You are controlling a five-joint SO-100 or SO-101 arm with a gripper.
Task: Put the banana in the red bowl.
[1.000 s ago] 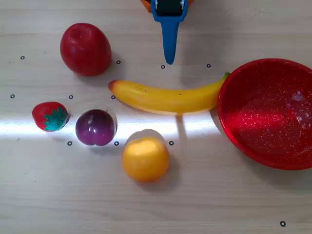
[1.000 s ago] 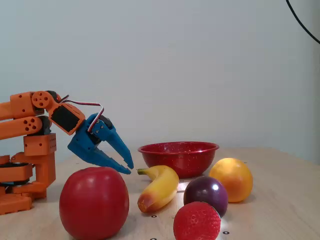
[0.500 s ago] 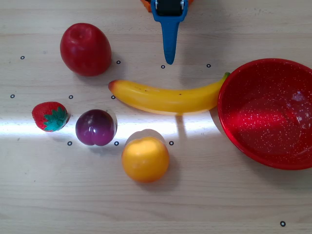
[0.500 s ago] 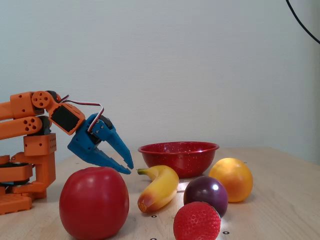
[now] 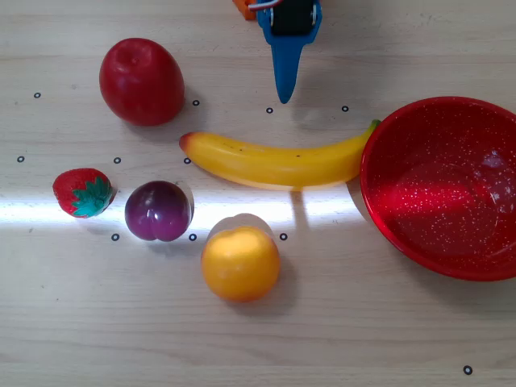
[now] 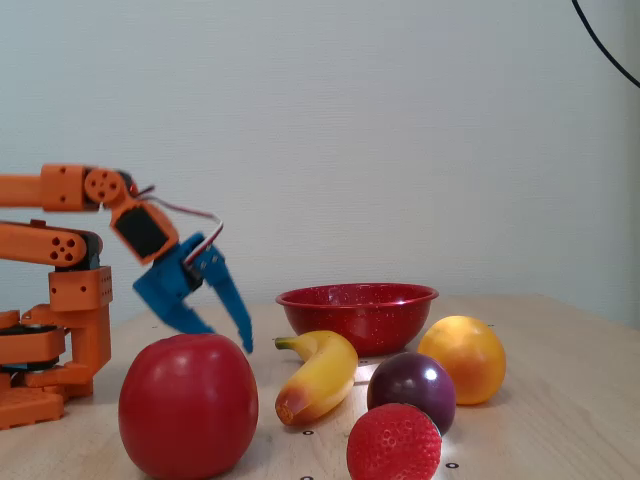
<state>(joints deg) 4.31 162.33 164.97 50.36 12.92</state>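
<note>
**Gripper above table, banana untouched**

Blue gripper [image 6: 235, 340] fingers apart, empty, tips pointing down, clear of the table [image 5: 339, 322]. Banana [image 5: 278, 161] lies flat just beyond the tips in the overhead view, its stem end touching the red bowl [image 5: 387, 218] rim. Red apple [image 5: 141, 81] sits nearby

In the overhead view the red bowl [image 5: 439, 189] runs off the right edge, and only the blue gripper [image 5: 283, 99] tip shows, the arm cut off at the top. In the fixed view both of the gripper's fingers show above the red apple, so its jaw gap can be seen, and the strawberry [image 6: 394, 443] is cropped at the bottom.
</note>
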